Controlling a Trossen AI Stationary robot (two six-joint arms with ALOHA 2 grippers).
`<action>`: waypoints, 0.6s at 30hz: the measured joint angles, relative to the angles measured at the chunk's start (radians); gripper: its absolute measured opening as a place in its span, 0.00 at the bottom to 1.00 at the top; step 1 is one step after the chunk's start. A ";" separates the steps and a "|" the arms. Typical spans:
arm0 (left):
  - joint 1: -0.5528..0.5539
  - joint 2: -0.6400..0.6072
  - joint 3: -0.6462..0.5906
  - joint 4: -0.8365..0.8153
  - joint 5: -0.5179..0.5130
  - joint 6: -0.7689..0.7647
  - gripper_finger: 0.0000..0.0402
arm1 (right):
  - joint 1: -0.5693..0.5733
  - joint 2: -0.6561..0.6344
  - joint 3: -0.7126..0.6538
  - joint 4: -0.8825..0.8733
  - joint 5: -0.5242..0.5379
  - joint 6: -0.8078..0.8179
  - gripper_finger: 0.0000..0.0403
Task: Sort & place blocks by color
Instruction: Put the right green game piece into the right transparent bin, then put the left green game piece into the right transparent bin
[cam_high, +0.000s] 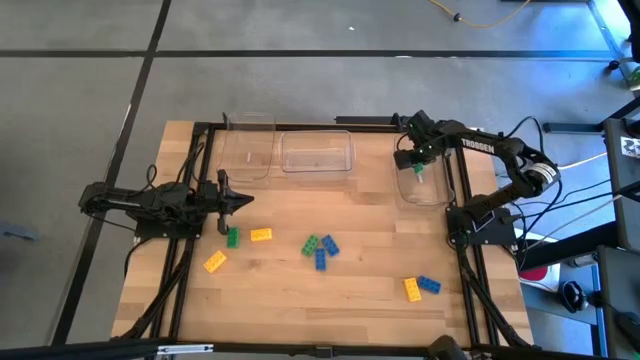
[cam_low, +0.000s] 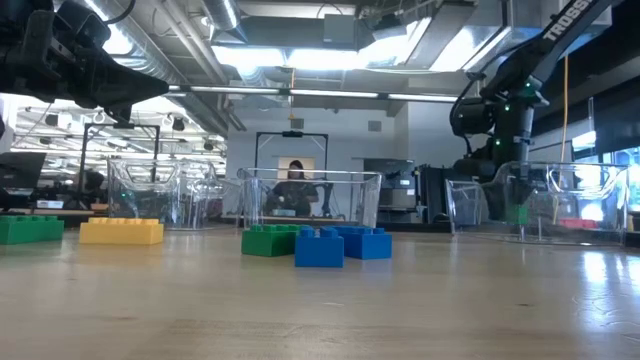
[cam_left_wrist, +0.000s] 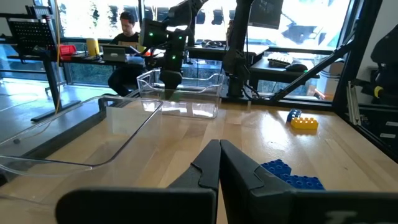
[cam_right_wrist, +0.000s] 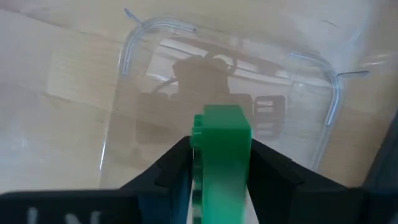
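Jaws of the right gripper (cam_right_wrist: 221, 165) grip a green block (cam_right_wrist: 222, 149) above the right-hand bin (cam_high: 425, 185); release comes next. Left gripper (cam_high: 240, 200) waits shut.

Overhead view straight down on the whole wooden table (cam_high: 340, 290), low view level across the tabletop toward the room, left wrist view across the table, right wrist view close above a clear bin (cam_right_wrist: 329, 106), overhead and low views sharing the middle blocks (cam_high: 320, 248)

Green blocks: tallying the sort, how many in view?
3 green blocks: one beside the left gripper, one mid-table, one held in the right gripper over the right bin. None looks hidden.
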 joint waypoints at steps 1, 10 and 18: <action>0.000 0.000 0.000 0.000 0.000 0.000 0.00 | 0.000 0.000 0.000 -0.001 0.000 -0.004 0.36; 0.000 0.000 0.000 0.000 0.000 0.000 0.00 | 0.000 -0.072 0.022 -0.069 0.003 -0.098 0.63; 0.000 0.000 0.000 0.000 0.000 0.000 0.00 | 0.059 -0.362 0.043 -0.085 -0.181 -0.069 0.70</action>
